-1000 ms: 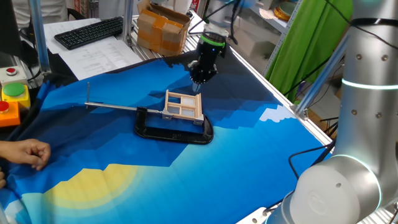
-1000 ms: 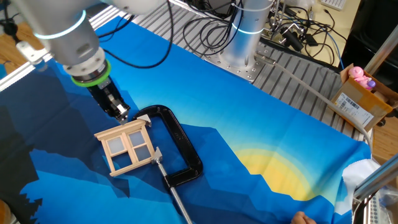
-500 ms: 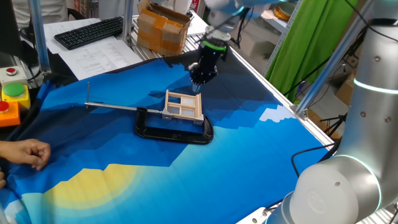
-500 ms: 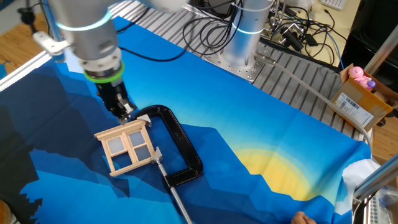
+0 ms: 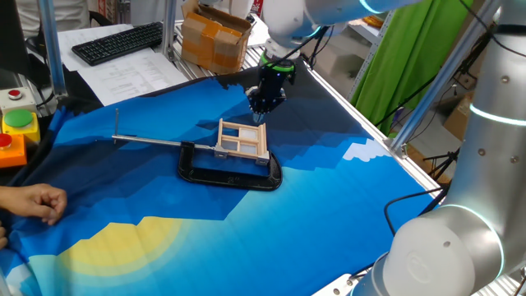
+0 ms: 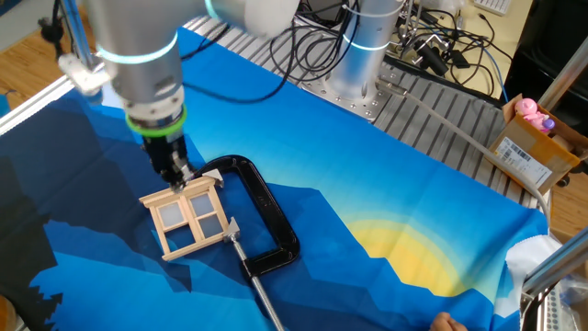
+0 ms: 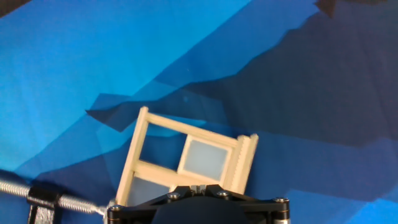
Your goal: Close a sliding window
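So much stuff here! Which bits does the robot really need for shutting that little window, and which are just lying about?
Needed:
sliding window
gripper
black clamp, which holds the window

Lying about:
keyboard
cardboard box
button box
cables

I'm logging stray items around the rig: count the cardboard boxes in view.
2. One cardboard box sits behind the table's far edge beside the keyboard; another lies off the cloth's right side, pink toy on top. Others may be out of frame.
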Robot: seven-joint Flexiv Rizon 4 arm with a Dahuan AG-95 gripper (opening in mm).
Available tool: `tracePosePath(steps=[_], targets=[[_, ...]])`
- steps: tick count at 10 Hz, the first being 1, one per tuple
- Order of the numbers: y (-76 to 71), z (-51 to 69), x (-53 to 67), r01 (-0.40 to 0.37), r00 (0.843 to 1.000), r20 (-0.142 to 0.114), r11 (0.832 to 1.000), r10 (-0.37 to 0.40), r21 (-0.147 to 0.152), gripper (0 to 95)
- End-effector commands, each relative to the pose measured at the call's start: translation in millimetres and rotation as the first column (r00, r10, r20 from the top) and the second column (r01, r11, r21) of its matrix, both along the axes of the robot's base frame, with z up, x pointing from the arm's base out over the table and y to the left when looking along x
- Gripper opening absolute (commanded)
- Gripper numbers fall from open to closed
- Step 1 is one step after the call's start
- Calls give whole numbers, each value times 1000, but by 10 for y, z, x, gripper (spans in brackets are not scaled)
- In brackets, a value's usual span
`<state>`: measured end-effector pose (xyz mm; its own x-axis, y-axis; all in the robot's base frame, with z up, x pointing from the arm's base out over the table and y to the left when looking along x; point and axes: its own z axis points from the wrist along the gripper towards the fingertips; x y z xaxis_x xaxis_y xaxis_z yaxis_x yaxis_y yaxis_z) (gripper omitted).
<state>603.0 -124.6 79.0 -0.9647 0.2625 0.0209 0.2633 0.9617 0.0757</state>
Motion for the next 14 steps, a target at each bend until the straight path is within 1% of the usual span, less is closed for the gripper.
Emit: tracePosePath(steps=[1,2,4,5,6,9,12,14], targets=[[12,-67,7,1,1000,4,1000,-1,-5,0],[15,-92,16,2,1000,4,1000,-2,-6,0],[21,-213,63,0,1000,5,1000,0,-9,0],[18,-258,84,-2,1000,9,1000,2,-8,0],[6,-326,121,-7,1000,19,1000,7,-7,0],[-13,-450,176,-7,1000,26,1000,7,-5,0],[-5,-543,190,-4,1000,25,1000,4,-1,0],[0,-580,192,-1,1000,26,1000,1,1,0]])
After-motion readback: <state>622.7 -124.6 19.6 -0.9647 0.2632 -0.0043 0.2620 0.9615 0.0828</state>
